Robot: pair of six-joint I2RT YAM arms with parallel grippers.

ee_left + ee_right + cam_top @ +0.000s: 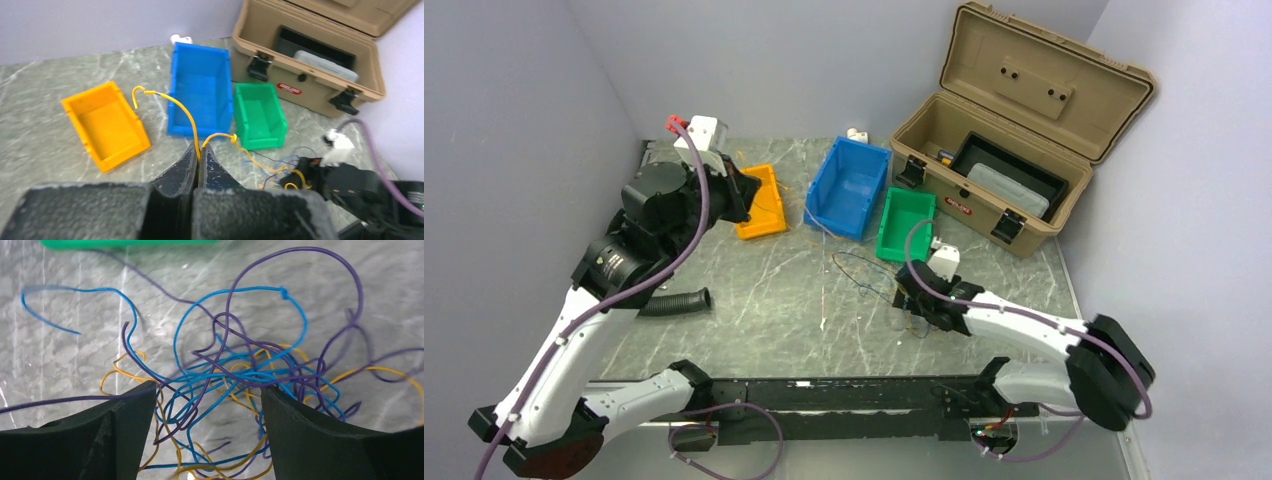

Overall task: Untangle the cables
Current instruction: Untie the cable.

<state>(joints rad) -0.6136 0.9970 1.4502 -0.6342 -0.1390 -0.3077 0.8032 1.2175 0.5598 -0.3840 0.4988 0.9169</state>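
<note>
Pinching one yellow-orange strand (186, 114) w/ my left fingers (195, 167): they're closed tight on it, held up off the tabletop (754, 290) near the orange bin (105, 125). Free end curls up past the tips toward the orange bin. The other end runs down and right to the knot, so it's not free of the bundle yet.

My right fingers (912, 304) are spread wide, low over the tabletop, one on each side of the main clump and holding nothing. The cables (235, 375) lie there just below the green bin (125, 244). Blue, purple-dark and yellow-orange loops cross each other many times in the middle, w/ a few big loops and loose ends fanning outward.

Progress, as I judge it: early. One strand is picked out and partly drawn away; the rest is one knotted mass. Left to do: pin or grip the clump on the right, work the yellow clear, then separate blue and dark strands one by one. No strand lies fully apart so far.
</note>
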